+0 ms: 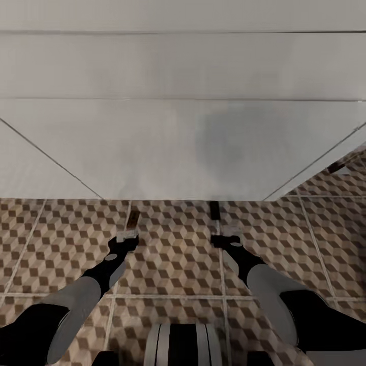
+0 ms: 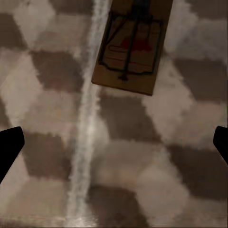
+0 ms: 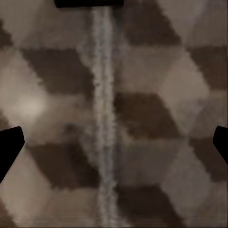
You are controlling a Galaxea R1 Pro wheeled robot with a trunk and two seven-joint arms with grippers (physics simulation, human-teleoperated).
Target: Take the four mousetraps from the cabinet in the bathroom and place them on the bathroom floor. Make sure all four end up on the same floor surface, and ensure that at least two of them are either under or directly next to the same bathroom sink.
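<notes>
- Head view: long white sink (image 1: pixel 183 147) spanning the upper half, its underside edge meeting the bathroom floor (image 1: pixel 173 264) of brown, beige and cream cubes.
- Lying flat on the tiles just beyond the left gripper (image 1: pixel 127 237), toward 12 o'clock from it and close to the sink's lower edge: one mousetrap (image 1: pixel 132 219).
- Beyond the right gripper (image 1: pixel 226 239), again toward 12 o'clock: a dark slab (image 1: pixel 215 210) at the sink's edge, too dim to name for sure.
- At about 2 o'clock, by the sink's right corner: another small dark piece (image 1: pixel 336 166), too small to identify.
- Left wrist view: same mousetrap (image 2: pixel 134 45), tan wood with wire bar and red mark, resting on the floor beside a pale grout line (image 2: pixel 84 142). Fingertips (image 2: pixel 10 148) spread wide apart at either edge, pinching nothing, clear of the trap.
- Right wrist view: cube tiles and a grout line (image 3: pixel 105 133) between widely parted fingertips (image 3: pixel 10 148), nothing pinched; a black strip (image 3: pixel 89 3) at the frame edge, unidentifiable.
</notes>
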